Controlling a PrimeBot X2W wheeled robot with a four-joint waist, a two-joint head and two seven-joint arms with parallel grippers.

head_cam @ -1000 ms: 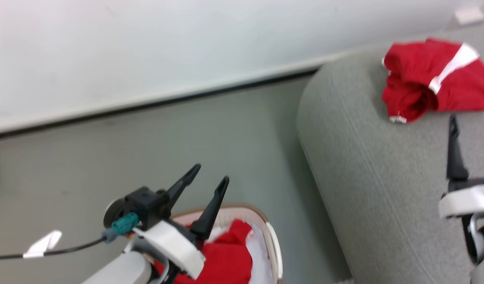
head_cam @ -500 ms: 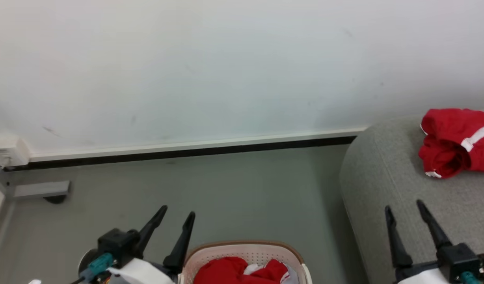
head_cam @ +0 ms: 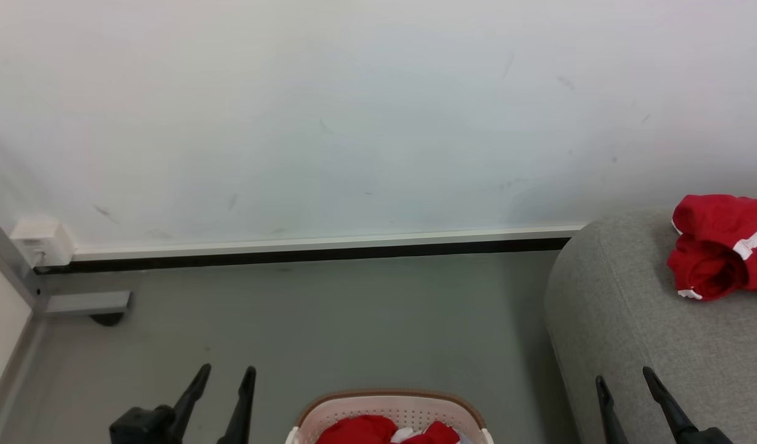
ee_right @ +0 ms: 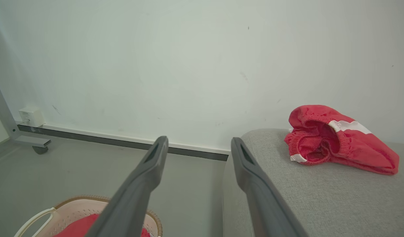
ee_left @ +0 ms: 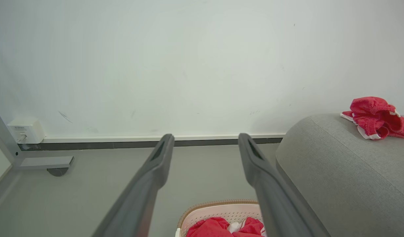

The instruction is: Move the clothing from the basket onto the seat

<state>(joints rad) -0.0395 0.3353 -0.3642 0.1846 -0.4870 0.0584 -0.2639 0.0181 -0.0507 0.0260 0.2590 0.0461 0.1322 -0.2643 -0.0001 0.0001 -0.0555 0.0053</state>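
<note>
**A:** What do you see from the head view?

**B:** Your left gripper point(head_cam: 228, 370) is low on the left, its two dark fingers apart, holding nothing. Your right gripper point(head_cam: 622, 375) is low on the right, seen against the big light grey woven seat point(head_cam: 613, 320), fingers apart too, holding nothing. The small white plastic basket point(head_cam: 388, 396) with little holes and a brown rim sits on the grey floor point(head_cam: 323, 320) between them, near the seat. Bright red soft clothing point(head_cam: 360, 430) with white bits lies inside it. One more red garment point(head_cam: 717, 246) with a white stripe lies on the seat.

**A:** And the left wrist view?

**B:** You look along the left fingers, wide apart. The basket is low down, clothing inside, beside the seat.

**A:** The right wrist view?

**B:** The right fingers stand wide apart. The basket is lower left; the garment lies bunched on the seat.
</note>
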